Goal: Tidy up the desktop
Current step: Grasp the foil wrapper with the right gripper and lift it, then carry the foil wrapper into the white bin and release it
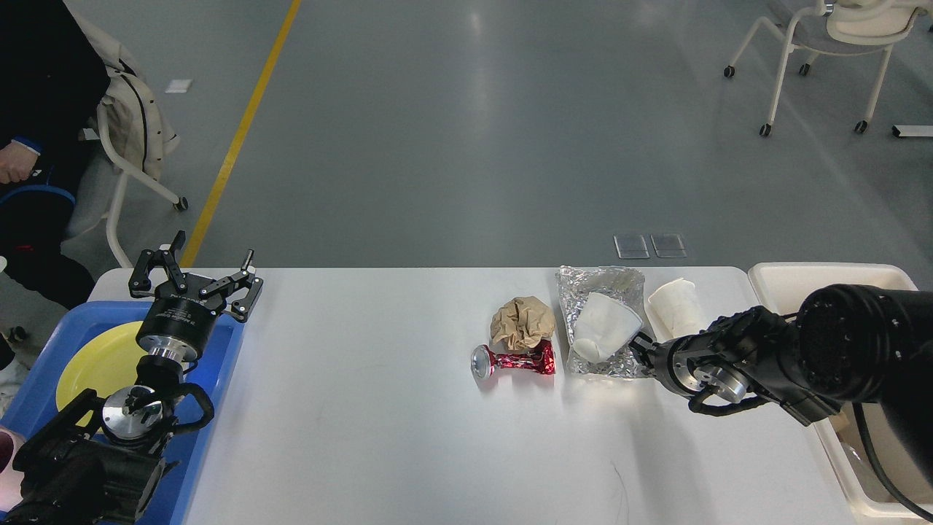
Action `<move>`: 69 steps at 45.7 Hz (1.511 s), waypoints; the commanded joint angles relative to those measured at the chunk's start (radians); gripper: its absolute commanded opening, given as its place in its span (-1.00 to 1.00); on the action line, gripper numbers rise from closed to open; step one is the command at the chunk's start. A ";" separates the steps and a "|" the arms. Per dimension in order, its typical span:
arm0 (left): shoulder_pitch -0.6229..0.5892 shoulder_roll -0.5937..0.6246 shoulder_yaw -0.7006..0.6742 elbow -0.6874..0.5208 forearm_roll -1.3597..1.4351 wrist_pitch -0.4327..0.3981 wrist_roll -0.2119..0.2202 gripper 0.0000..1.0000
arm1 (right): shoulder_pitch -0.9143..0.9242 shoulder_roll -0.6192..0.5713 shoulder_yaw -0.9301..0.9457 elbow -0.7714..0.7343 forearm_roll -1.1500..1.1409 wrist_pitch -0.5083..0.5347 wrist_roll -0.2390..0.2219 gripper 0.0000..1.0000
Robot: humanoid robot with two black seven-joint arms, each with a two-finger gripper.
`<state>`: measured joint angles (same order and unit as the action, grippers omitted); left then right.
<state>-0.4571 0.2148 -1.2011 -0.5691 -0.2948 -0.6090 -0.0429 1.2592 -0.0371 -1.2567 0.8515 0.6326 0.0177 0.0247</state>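
Glossy grey floor (474,146) with a yellow line (237,135); white wheeled chairs (824,44) stand at both sides.

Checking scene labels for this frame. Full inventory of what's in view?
desktop: 1, white, centre
crumpled paper: 1, brown, desktop middle
crushed can: 1, red, in front of the paper
foil wrapper: 1, silver, right of the can
paper cups: 2, white, one on the foil, one right of it
tray: 1, blue, left edge
plate: 1, yellow, in the tray
bin: 1, cream, right edge
chairs: 2, white, one on the floor far right, one far left
left gripper: jaws open, above the tray
right gripper: at the foil's right edge, jaws unclear
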 commanded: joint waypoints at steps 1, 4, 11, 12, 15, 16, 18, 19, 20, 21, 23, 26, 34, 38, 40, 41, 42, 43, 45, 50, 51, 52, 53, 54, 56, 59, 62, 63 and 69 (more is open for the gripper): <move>0.000 0.001 0.000 0.000 0.000 0.000 0.000 0.93 | 0.009 0.000 -0.001 0.009 -0.002 0.001 0.001 -1.00; 0.000 0.001 0.000 0.000 0.000 0.000 0.000 0.93 | 0.015 -0.004 -0.003 0.011 -0.007 0.004 0.001 -1.00; 0.000 0.000 0.000 0.000 0.000 0.000 0.000 0.93 | 0.063 -0.039 -0.018 0.047 -0.021 0.024 0.003 -1.00; 0.000 0.000 0.000 0.000 0.000 0.000 0.000 0.93 | 0.075 -0.052 -0.018 0.058 -0.027 0.025 0.004 -1.00; 0.000 0.000 0.000 0.000 0.000 0.000 0.000 0.93 | 0.121 -0.090 -0.018 0.107 -0.069 0.044 0.006 -1.00; 0.000 0.000 0.000 0.000 0.000 0.000 0.000 0.93 | 0.141 -0.102 -0.018 0.125 -0.089 0.056 0.007 -1.00; 0.000 0.000 0.000 0.000 0.000 0.000 0.000 0.93 | 0.186 -0.125 -0.018 0.156 -0.129 0.086 0.008 -1.00; 0.000 0.000 0.000 0.000 0.000 0.000 0.000 0.93 | 0.206 -0.138 -0.021 0.172 -0.146 0.099 0.009 -1.00; 0.000 0.000 0.000 0.000 0.000 0.000 0.000 0.93 | 0.225 -0.148 -0.021 0.184 -0.165 0.113 0.011 -1.00; 0.000 0.000 0.000 0.000 0.000 0.000 0.000 0.93 | 0.244 -0.161 -0.023 0.195 -0.180 0.123 0.012 -1.00; 0.000 0.000 0.000 0.000 0.000 0.000 0.000 0.93 | 0.281 -0.184 -0.026 0.213 -0.206 0.142 0.014 -1.00; 0.000 0.000 0.000 0.000 0.000 0.000 0.000 0.93 | 0.345 -0.216 -0.039 0.238 -0.261 0.189 0.014 -1.00; 0.000 0.001 0.000 0.000 0.000 0.000 0.000 0.93 | 0.584 -0.320 -0.052 0.320 -0.465 0.416 0.021 -1.00; 0.000 0.000 0.000 0.000 0.000 0.000 0.000 0.93 | 0.713 -0.331 -0.059 0.363 -0.565 0.510 0.023 -1.00; 0.000 0.001 0.000 0.000 0.000 0.000 0.000 0.93 | 0.773 -0.331 -0.061 0.385 -0.600 0.550 0.021 -1.00; 0.000 0.002 0.000 0.000 0.000 0.000 0.000 0.93 | 0.799 -0.331 -0.063 0.399 -0.614 0.565 0.021 -1.00; 0.000 0.000 0.000 0.000 0.000 0.000 0.000 0.93 | 0.824 -0.331 -0.063 0.414 -0.628 0.580 0.021 -1.00; 0.000 0.000 0.000 0.000 0.000 0.000 0.000 0.93 | 0.851 -0.330 -0.064 0.435 -0.639 0.596 0.021 -1.00; 0.000 0.000 0.000 0.000 0.000 0.000 0.000 0.93 | 0.902 -0.328 -0.072 0.492 -0.660 0.619 0.021 -1.00; 0.000 0.000 0.000 0.000 0.000 0.000 0.000 0.93 | 1.028 -0.322 -0.075 0.622 -0.700 0.630 0.021 -1.00; 0.000 0.000 0.000 0.000 0.000 0.000 0.000 0.93 | 1.048 -0.322 -0.073 0.647 -0.705 0.630 0.020 -1.00; 0.000 0.000 0.000 0.000 0.000 0.000 0.000 0.93 | 1.066 -0.322 -0.072 0.673 -0.709 0.630 0.020 -1.00; 0.000 0.000 0.000 0.000 0.000 0.000 0.000 0.93 | 1.083 -0.322 -0.072 0.696 -0.709 0.631 0.018 -1.00; 0.000 0.000 0.000 0.000 0.000 0.000 0.000 0.93 | 1.097 -0.322 -0.072 0.718 -0.711 0.631 0.017 -1.00; 0.000 0.000 0.000 0.000 0.000 0.000 0.000 0.93 | 1.115 -0.322 -0.070 0.747 -0.711 0.631 0.012 -1.00; 0.000 0.000 0.000 0.000 0.000 0.000 0.000 0.93 | 1.120 -0.328 -0.072 0.761 -0.711 0.630 0.009 -1.00; 0.000 0.000 0.000 0.000 0.000 0.000 0.000 0.93 | 1.114 -0.330 -0.081 0.755 -0.712 0.617 0.006 -1.00; 0.000 0.000 0.000 0.000 0.000 0.000 0.000 0.93 | 1.111 -0.331 -0.084 0.750 -0.711 0.608 0.006 -1.00; 0.000 0.000 0.000 0.000 0.000 0.000 0.000 0.93 | 1.007 -0.336 -0.151 0.667 -0.709 0.516 0.007 -1.00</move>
<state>-0.4571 0.2147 -1.2011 -0.5691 -0.2946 -0.6090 -0.0429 2.3465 -0.3694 -1.3588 1.5861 -0.0784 0.6012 0.0312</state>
